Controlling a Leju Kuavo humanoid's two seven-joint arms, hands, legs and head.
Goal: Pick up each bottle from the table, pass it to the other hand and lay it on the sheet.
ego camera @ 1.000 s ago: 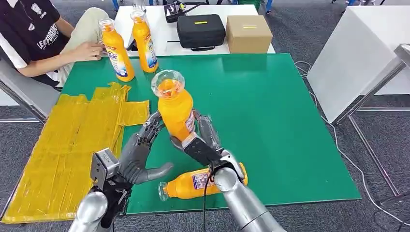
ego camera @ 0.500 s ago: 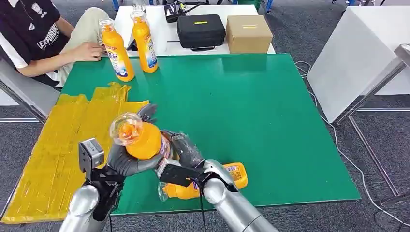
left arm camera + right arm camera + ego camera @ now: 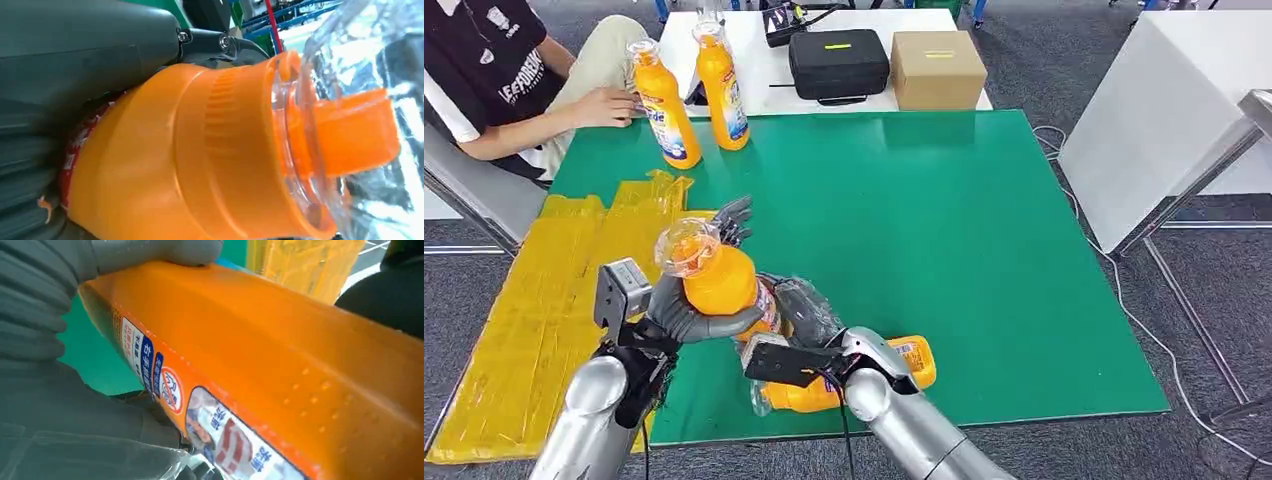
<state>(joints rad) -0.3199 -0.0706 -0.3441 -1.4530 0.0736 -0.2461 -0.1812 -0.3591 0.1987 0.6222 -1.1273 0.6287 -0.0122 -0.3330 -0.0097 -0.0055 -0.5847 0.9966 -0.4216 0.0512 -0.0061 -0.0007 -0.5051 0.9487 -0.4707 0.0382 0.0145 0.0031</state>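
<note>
Both hands grip one orange bottle (image 3: 719,285) above the green tabletop (image 3: 944,230): left hand (image 3: 686,315) around its shoulder, right hand (image 3: 799,320) on its body. Another bottle (image 3: 864,380) lies beneath; the yellow sheet (image 3: 554,300) lies alongside.

This looks like a robot test lab or office workroom. A green mat (image 3: 944,250) covers a work table on grey carpet (image 3: 1204,300), with white tables (image 3: 1164,110) around it, a black equipment case (image 3: 839,65), 1 cardboard box (image 3: 938,70) and loose cables (image 3: 1114,300) on the floor.
</note>
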